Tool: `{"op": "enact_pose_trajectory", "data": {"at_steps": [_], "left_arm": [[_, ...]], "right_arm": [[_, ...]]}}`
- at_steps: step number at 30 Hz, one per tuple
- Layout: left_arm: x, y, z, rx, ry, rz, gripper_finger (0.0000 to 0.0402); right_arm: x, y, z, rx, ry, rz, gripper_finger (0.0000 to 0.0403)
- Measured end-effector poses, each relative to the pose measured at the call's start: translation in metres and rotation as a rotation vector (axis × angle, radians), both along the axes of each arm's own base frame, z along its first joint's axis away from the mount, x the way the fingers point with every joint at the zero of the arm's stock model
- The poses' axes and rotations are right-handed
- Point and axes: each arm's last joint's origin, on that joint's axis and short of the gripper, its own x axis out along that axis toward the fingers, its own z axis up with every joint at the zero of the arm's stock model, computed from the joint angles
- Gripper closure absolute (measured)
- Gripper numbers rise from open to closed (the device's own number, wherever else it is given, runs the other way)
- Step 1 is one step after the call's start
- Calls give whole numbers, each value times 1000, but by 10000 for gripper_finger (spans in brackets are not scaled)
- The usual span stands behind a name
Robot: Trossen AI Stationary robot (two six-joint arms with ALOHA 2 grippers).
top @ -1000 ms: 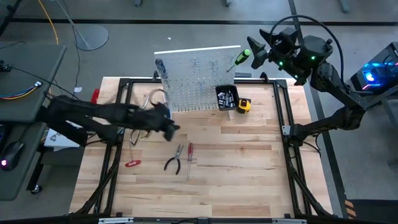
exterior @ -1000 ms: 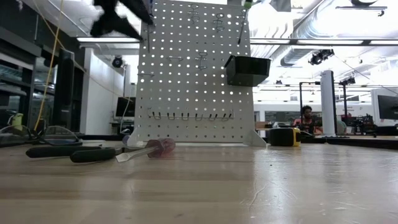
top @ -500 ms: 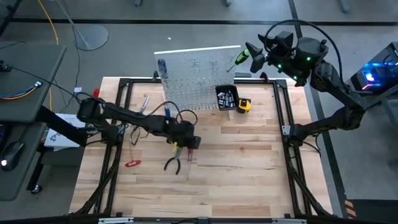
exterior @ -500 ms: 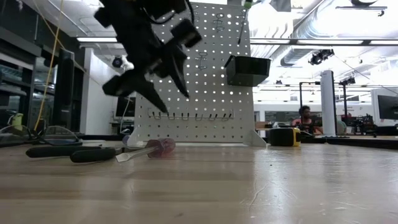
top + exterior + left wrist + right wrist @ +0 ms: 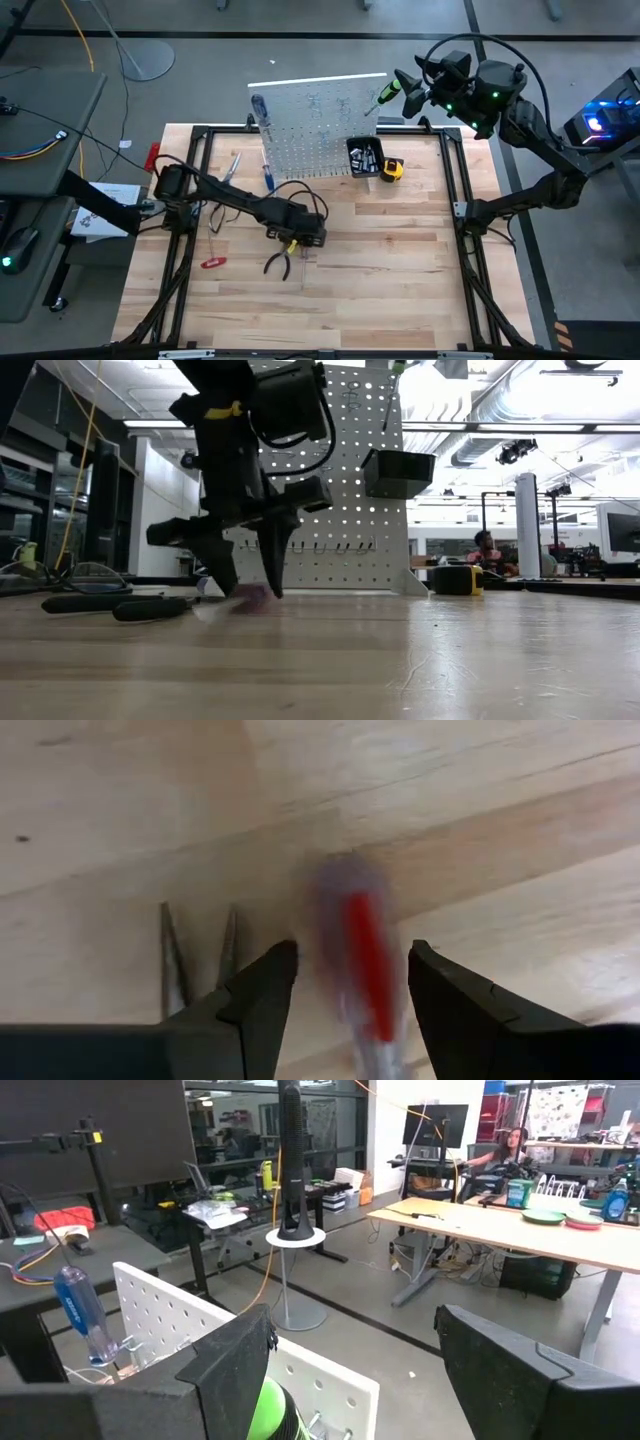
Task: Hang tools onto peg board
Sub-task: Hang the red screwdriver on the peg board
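**Inspector:** Left arm position?

**Assistant:** The left gripper is down at the middle of the table. In the low view its fingers stand apart, tips almost on the wood. The wrist view adds what the overhead hides: a red screwdriver lies between the spread fingers, blurred, and the pliers sit just beside the left finger.

**Inspector:** And from above?

**Assistant:** The pliers' dark handles show just in front of the gripper; a red T-handled hex key lies apart to the left.

**Inspector:** Right arm?

**Assistant:** The right gripper is raised at the far right corner of the peg board, open beside a green-handled screwdriver. Its wrist view shows the green handle against one finger and a blue screwdriver hung at the board's other end.

**Inspector:** Anything else?

**Assistant:** A black bin on the board; a yellow tape measure beside it.
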Motion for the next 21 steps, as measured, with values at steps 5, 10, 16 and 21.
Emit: {"op": "enact_pose_trajectory", "data": {"at_steps": [5,10,16,21], "left_arm": [[7,5,-14,9,39,-31,216],[10,9,-18,36,24,-91,227],[4,11,-4,74,12,-173,323],[-6,14,34,129,-65,-238,323]], "right_arm": [[0,0,0,0,0,0,128],[-1,0,0,-1,-1,-3,128],[-1,0,0,-6,10,-5,128],[-1,0,1,-19,15,-6,128]]}}
